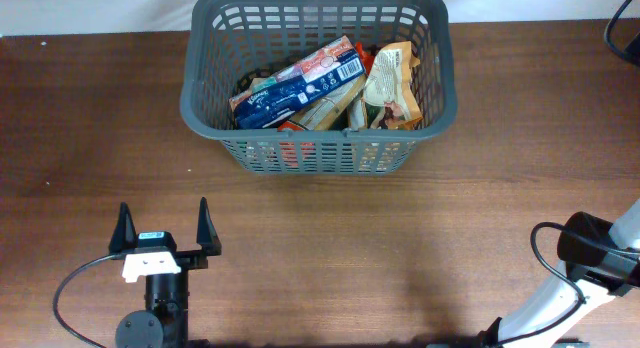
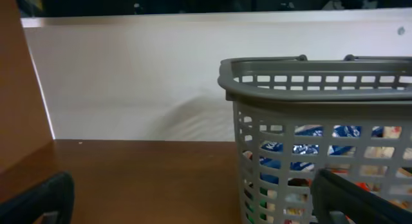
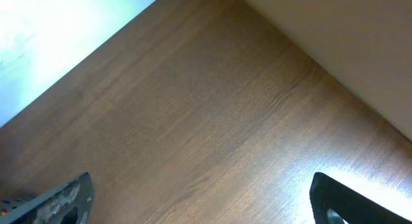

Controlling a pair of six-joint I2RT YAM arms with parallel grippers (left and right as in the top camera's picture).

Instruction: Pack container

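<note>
The dark grey container (image 1: 205,116), a lattice-sided basket, stands at the back middle of the table. It holds a blue box (image 1: 296,83), a tan snack bag (image 1: 392,83) and other packets. It also shows in the left wrist view (image 2: 302,79), with blue and red packs behind the slots. My left gripper (image 1: 163,228) is open and empty at the front left, well short of the basket; its fingers frame the left wrist view (image 2: 193,201). My right gripper (image 3: 199,201) is open and empty over bare wood; in the overhead view only its arm (image 1: 590,253) shows at the right edge.
The brown wooden table (image 1: 400,248) spreads around the basket. A white wall (image 2: 129,82) runs along its far edge. A black cable (image 1: 620,33) loops at the back right corner, and another cable (image 1: 60,293) curls by the left arm.
</note>
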